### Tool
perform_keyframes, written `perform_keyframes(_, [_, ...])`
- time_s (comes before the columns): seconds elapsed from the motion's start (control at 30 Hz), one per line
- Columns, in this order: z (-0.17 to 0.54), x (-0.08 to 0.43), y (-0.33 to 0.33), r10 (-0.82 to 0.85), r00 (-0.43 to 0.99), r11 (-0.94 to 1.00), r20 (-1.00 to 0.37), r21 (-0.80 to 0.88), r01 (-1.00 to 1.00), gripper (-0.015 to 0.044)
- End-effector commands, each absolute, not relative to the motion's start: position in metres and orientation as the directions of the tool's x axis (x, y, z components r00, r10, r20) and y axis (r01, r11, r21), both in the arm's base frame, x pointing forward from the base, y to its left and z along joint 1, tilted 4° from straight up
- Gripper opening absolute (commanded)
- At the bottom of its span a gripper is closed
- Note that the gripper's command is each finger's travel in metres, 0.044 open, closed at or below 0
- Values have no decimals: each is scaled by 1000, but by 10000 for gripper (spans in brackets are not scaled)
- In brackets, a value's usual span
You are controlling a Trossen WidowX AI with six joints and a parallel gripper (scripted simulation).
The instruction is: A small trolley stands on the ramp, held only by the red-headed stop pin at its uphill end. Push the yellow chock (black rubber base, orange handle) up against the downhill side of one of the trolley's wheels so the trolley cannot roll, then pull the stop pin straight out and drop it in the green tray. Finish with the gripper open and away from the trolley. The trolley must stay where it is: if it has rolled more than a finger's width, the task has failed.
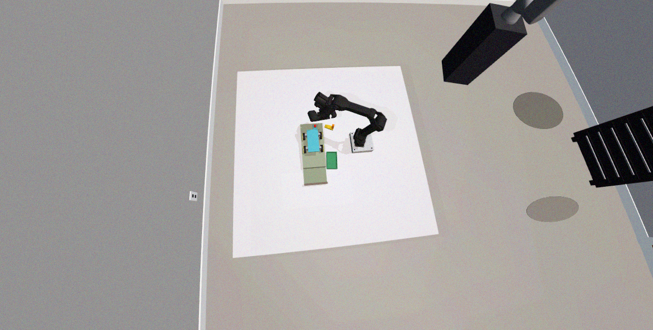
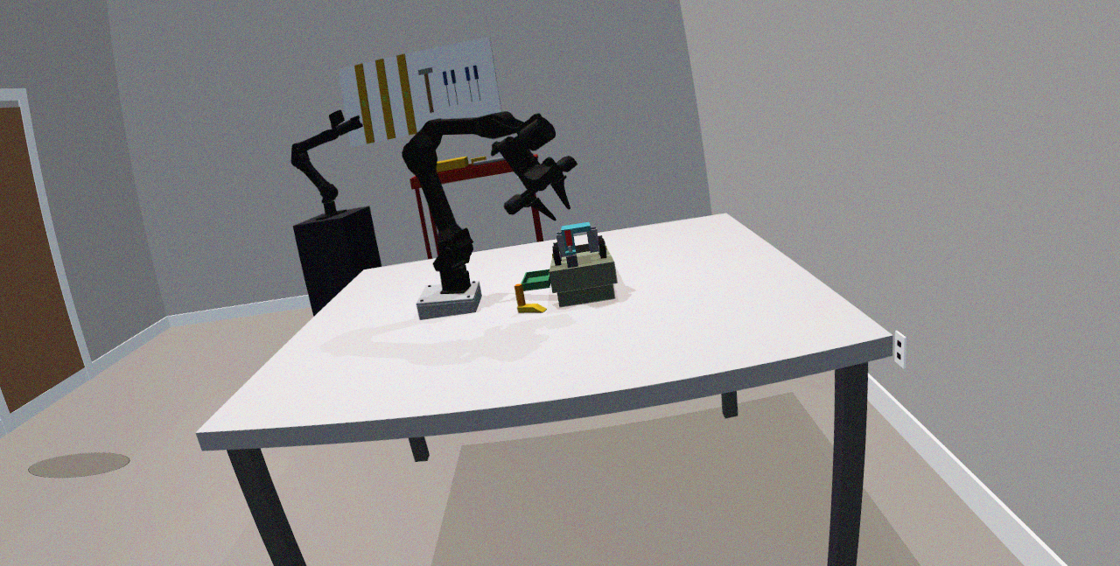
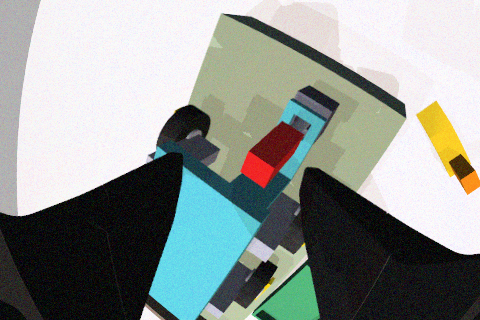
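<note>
Above the uphill end of the trolley (image 1: 313, 142) (image 2: 576, 227) (image 3: 212, 230), the gripper (image 1: 322, 116) (image 2: 562, 213) (image 3: 243, 174) hangs with fingers parted around nothing, perhaps lining up on the stop pin (image 1: 315, 125) (image 2: 568, 238) (image 3: 272, 155), upright at that end to keep it from rolling; the chock (image 1: 329, 126) (image 2: 530, 308) (image 3: 445, 137) lies beside the trolley's uphill end, off the ramp (image 1: 314, 159) (image 2: 583, 273) (image 3: 227, 60), blocking no wheel.

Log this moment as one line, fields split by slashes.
gripper: open, above ramp / stop pin: in place / chock: on table, beside ramp / tray: no pin
</note>
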State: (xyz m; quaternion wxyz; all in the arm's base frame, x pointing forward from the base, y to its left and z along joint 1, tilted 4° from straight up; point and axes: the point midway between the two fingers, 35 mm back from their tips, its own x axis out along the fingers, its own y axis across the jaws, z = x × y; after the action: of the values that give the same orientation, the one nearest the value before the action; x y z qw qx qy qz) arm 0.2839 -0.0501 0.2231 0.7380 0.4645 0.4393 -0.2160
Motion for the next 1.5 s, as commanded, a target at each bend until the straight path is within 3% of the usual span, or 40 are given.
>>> perform_keyframes(0.0, [183, 248, -72, 17, 356, 198, -934, 353, 915, 190])
perform_keyframes(0.17, [147, 202, -90, -32, 149, -139, -988, 152, 979, 190])
perform_keyframes(0.27, [138, 187, -93, -39, 85, -235, -996, 92, 968, 190])
perform_keyframes(1.47, [83, 192, -96, -39, 85, -235, -996, 92, 968, 190])
